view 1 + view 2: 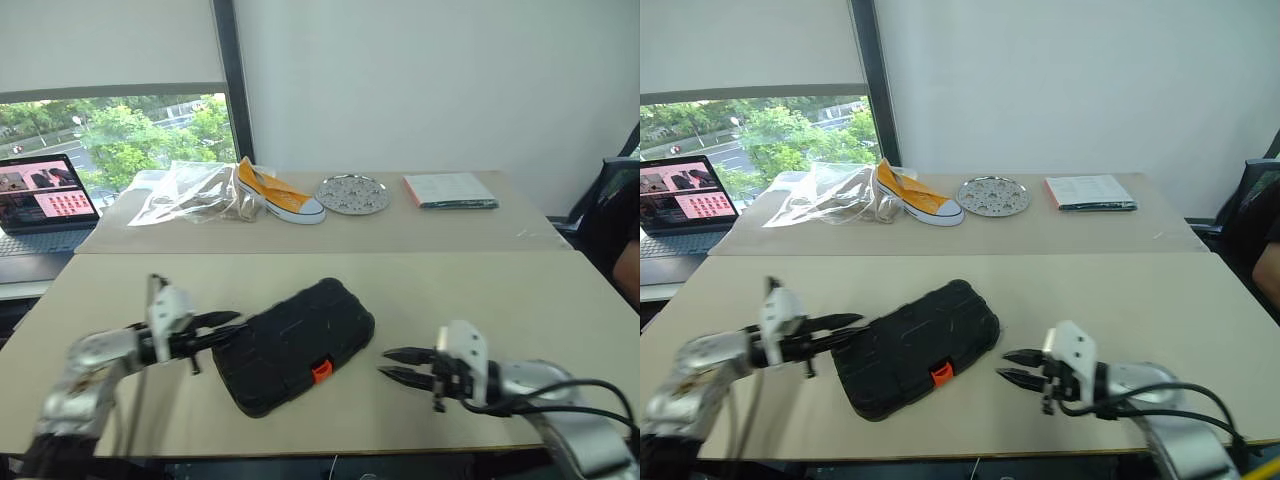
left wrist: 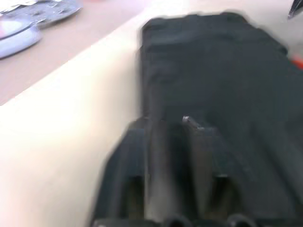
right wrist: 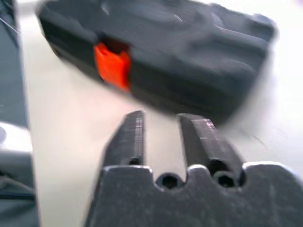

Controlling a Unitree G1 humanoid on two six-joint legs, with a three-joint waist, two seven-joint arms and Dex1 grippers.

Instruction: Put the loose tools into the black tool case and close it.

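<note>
Head views: black tool case (image 1: 292, 345) shut, lying flat and slantwise mid surface (image 1: 480, 290), orange latch (image 1: 321, 372) facing the near edge; left gripper (image 1: 226, 324) just beside its left end, right gripper (image 1: 392, 364) apart from its right, both sets of fingers slightly parted, empty, likely flanking after closing. Left wrist: case lid just ahead, contents hidden. Right wrist: fingers (image 3: 130, 137) apart, aimed at latch side, no loose tools visible.

My head's two eyes look down over the table (image 1: 480, 290); each wrist camera sits close, seemingly facing the same case (image 3: 189, 52) from opposite sides
</note>
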